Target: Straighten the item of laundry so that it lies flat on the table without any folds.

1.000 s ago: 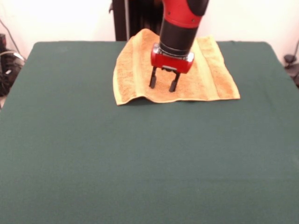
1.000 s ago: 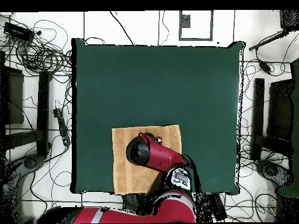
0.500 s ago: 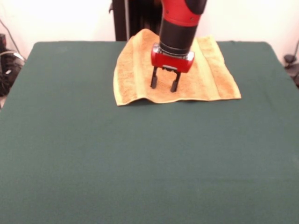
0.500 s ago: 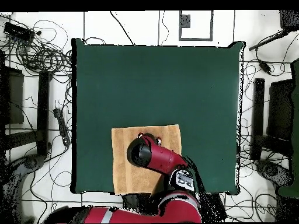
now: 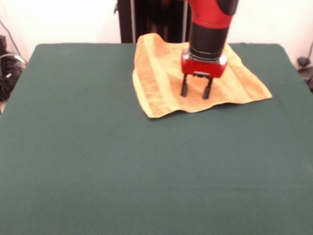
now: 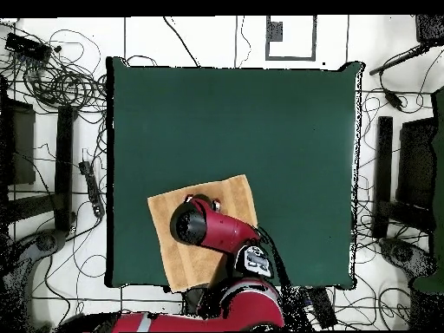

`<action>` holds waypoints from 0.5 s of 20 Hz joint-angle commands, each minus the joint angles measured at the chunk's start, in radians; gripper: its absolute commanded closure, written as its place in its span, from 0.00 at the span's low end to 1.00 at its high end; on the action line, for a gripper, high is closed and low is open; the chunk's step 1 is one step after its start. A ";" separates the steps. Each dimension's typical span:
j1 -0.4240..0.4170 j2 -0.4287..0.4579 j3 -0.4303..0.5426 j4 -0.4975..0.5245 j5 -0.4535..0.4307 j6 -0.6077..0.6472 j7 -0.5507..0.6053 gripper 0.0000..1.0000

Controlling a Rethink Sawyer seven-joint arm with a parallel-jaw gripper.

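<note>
Golden-orange towel (image 5: 161, 78) lies spread on a dark green tabletop (image 5: 146, 171), close to one long edge and turned at an angle to it, with one corner (image 5: 151, 116) slightly raised. A red and black arm comes down over the cloth; its hand (image 5: 195, 93) has two dark fingers (image 5: 184, 85) spread apart, tips at the towel's surface. Most of the green surface lies bare. Seen from overhead, tangled cables (image 6: 61, 82) and dark equipment (image 6: 414, 165) ring the tabletop on a pale floor (image 6: 199, 39).

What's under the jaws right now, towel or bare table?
Towel. The gripper stands with open jaws just inside one edge of the orange towel, which lies on the green table. From overhead the arm covers that spot, so any contact or fold there is hidden.
</note>
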 commanded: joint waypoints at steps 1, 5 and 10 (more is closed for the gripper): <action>0.096 0.127 0.322 0.006 0.111 0.030 0.303 0.00; 0.107 0.124 0.314 -0.010 0.127 0.065 0.274 0.00; 0.127 0.122 0.271 -0.001 0.216 0.062 0.342 0.00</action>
